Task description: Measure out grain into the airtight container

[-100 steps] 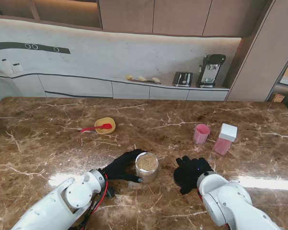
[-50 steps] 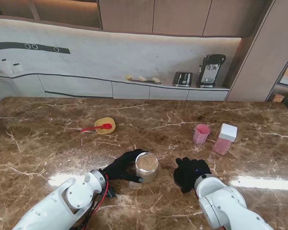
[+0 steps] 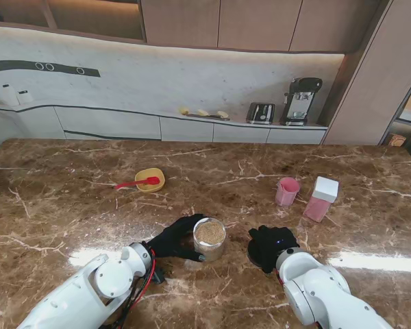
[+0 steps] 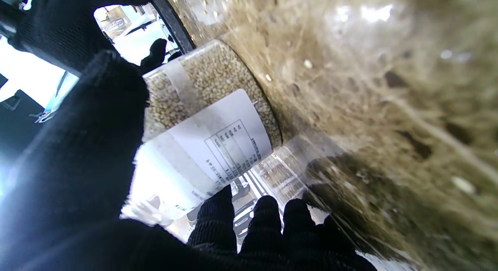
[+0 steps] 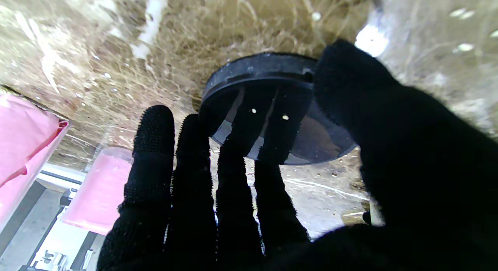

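My left hand [image 3: 172, 238] is shut on a clear jar of grain [image 3: 209, 238] that stands upright and uncapped on the marble table. The left wrist view shows the jar [image 4: 210, 104] with its white label, between thumb and fingers [image 4: 78, 146]. To the right, my right hand [image 3: 270, 245] covers a black lid [image 3: 249, 252] resting on the table. In the right wrist view the thumb and fingertips [image 5: 153, 123] touch opposite edges of the lid [image 5: 272, 107]. Farther right stand a pink container with a white lid [image 3: 322, 199] and a pink cup [image 3: 287, 191].
A yellow bowl [image 3: 151, 179] with a red spoon [image 3: 132, 184] sits farther from me on the left. The pink container [image 5: 27, 135] and pink cup [image 5: 101, 185] also show past my right fingers. A counter with appliances runs along the back wall.
My right hand and forearm have shifted slightly left, toward the jar, staying over the black lid. The left hand and the jar have not moved.
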Controlling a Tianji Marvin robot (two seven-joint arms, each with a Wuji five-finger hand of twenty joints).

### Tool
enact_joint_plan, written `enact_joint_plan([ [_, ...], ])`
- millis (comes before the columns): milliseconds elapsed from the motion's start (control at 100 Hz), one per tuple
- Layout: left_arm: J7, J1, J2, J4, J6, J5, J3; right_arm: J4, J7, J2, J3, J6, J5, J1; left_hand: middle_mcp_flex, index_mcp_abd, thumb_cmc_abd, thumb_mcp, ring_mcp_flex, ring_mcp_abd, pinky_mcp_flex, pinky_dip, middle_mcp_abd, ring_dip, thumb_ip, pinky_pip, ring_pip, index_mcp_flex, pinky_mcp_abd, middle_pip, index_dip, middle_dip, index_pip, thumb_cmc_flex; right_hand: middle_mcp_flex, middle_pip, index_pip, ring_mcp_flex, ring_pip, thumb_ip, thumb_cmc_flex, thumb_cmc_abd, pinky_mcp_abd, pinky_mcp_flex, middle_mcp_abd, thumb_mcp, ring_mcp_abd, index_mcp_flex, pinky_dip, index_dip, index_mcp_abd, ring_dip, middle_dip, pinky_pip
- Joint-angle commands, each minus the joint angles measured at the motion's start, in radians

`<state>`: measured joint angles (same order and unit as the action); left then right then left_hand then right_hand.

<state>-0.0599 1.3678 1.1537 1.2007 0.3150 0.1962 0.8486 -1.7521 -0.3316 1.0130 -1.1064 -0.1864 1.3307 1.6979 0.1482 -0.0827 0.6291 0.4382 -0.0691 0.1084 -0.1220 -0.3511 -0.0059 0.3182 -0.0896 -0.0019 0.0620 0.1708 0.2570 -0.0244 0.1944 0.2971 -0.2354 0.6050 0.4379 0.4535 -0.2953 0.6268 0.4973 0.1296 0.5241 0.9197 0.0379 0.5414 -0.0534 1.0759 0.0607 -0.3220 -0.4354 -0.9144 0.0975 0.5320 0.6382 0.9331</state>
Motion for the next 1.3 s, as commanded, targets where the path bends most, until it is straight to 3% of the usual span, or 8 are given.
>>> enact_joint_plan([
  [0, -0.014, 0.014, 0.0, -0.016, -0.014, 0.003, -0.012, 0.032, -0.01, 0.001, 0.009, -0.005, -0.009, 0.012, -0.03, -0.039, -0.018, -0.036, 0.016, -0.109, 0.082, -0.096, -0.012, 0.007, -0.003, 0.141, -0.005, -0.033, -0.209, 0.003, 0.014, 0.009, 0.242, -0.018, 0.069, 0.033, -0.026, 0.039, 0.023, 0.008, 0.019, -0.005, -0.005, 0.015, 0.049, 0.094, -0.044, -0.048, 0.019, 0.023, -0.042, 0.01, -0.001, 0.034],
  [230, -0.019, 0.017, -0.002, -0.01, -0.021, 0.005, -0.012, 0.056, 0.025, 0.001, 0.024, -0.011, -0.028, 0.003, -0.03, -0.053, -0.025, -0.047, 0.014, -0.11, 0.079, -0.098, -0.014, 0.007, 0.001, 0.141, -0.005, -0.031, -0.217, 0.001, 0.051, 0.015, 0.23, -0.01, 0.153, 0.026, -0.07, 0.069, 0.031, 0.031, -0.012, 0.042, -0.007, 0.025, 0.065, 0.097, -0.053, -0.132, 0.019, 0.047, -0.088, 0.015, -0.011, 0.064],
  [440, -0.021, 0.015, -0.002, -0.009, -0.029, 0.004, -0.016, 0.068, 0.03, -0.001, 0.03, -0.004, -0.03, -0.002, -0.03, -0.103, -0.036, -0.048, 0.018, -0.118, 0.075, -0.111, -0.015, 0.011, 0.009, 0.142, -0.004, -0.041, -0.229, 0.0, 0.211, 0.024, 0.188, 0.011, 0.212, 0.007, -0.084, 0.106, 0.029, 0.03, -0.005, 0.052, -0.006, 0.045, 0.073, 0.109, -0.059, -0.187, 0.017, 0.071, -0.105, 0.013, -0.027, 0.083],
  [590, -0.019, 0.015, 0.001, -0.01, -0.032, -0.003, -0.018, 0.082, 0.071, 0.001, 0.035, -0.003, -0.034, -0.004, -0.029, -0.152, -0.038, -0.019, 0.02, -0.126, 0.07, -0.131, -0.016, 0.015, 0.01, 0.145, -0.002, -0.037, -0.248, -0.003, 0.306, 0.031, 0.107, 0.017, 0.284, 0.089, -0.17, 0.164, 0.095, 0.025, 0.016, 0.05, -0.008, 0.088, 0.101, 0.125, -0.074, -0.223, 0.02, 0.047, -0.136, 0.057, 0.05, 0.13],
  [740, -0.018, 0.018, 0.003, -0.008, -0.04, -0.01, -0.017, 0.09, 0.072, 0.0, 0.041, 0.003, -0.042, -0.01, -0.029, -0.158, -0.053, -0.008, 0.02, -0.13, 0.067, -0.141, -0.017, 0.019, 0.011, 0.146, 0.0, -0.036, -0.253, -0.005, 0.337, 0.035, 0.065, 0.02, 0.302, 0.1, -0.191, 0.173, 0.117, 0.028, 0.009, 0.055, -0.007, 0.095, 0.108, 0.12, -0.077, -0.24, 0.021, 0.039, -0.151, 0.074, 0.072, 0.144],
  [910, -0.019, 0.024, 0.002, -0.002, -0.048, -0.014, -0.012, 0.101, 0.067, -0.002, 0.054, 0.006, -0.05, -0.019, -0.03, -0.147, -0.056, -0.008, 0.021, -0.127, 0.067, -0.144, -0.016, 0.019, 0.01, 0.143, -0.002, -0.042, -0.256, -0.004, 0.341, 0.035, 0.063, 0.015, 0.311, 0.024, -0.161, 0.176, 0.079, 0.038, -0.016, 0.08, -0.005, 0.093, 0.1, 0.119, -0.071, -0.257, 0.027, 0.073, -0.158, 0.058, 0.031, 0.145],
  [1130, -0.02, 0.024, 0.001, 0.002, -0.046, -0.01, -0.008, 0.106, 0.072, -0.003, 0.051, 0.02, -0.055, -0.021, -0.029, -0.137, -0.068, -0.019, 0.019, -0.123, 0.07, -0.153, -0.019, 0.019, 0.01, 0.151, -0.003, -0.043, -0.263, -0.003, 0.33, 0.036, 0.08, 0.008, 0.364, -0.041, -0.151, 0.203, -0.001, -0.001, -0.005, 0.024, -0.003, 0.103, 0.104, 0.144, -0.065, -0.296, 0.045, 0.118, -0.163, 0.009, -0.041, 0.136],
  [1290, -0.016, 0.022, 0.002, -0.001, -0.043, -0.01, -0.007, 0.119, 0.088, -0.005, 0.055, 0.034, -0.044, -0.021, -0.029, -0.127, -0.073, -0.032, 0.019, -0.121, 0.068, -0.159, -0.02, 0.019, 0.012, 0.156, -0.003, -0.044, -0.264, -0.002, 0.322, 0.036, 0.093, 0.006, 0.336, -0.067, -0.137, 0.185, -0.037, 0.008, -0.069, 0.078, 0.009, 0.083, 0.095, 0.149, -0.054, -0.273, 0.05, 0.137, -0.146, -0.01, -0.068, 0.122],
])
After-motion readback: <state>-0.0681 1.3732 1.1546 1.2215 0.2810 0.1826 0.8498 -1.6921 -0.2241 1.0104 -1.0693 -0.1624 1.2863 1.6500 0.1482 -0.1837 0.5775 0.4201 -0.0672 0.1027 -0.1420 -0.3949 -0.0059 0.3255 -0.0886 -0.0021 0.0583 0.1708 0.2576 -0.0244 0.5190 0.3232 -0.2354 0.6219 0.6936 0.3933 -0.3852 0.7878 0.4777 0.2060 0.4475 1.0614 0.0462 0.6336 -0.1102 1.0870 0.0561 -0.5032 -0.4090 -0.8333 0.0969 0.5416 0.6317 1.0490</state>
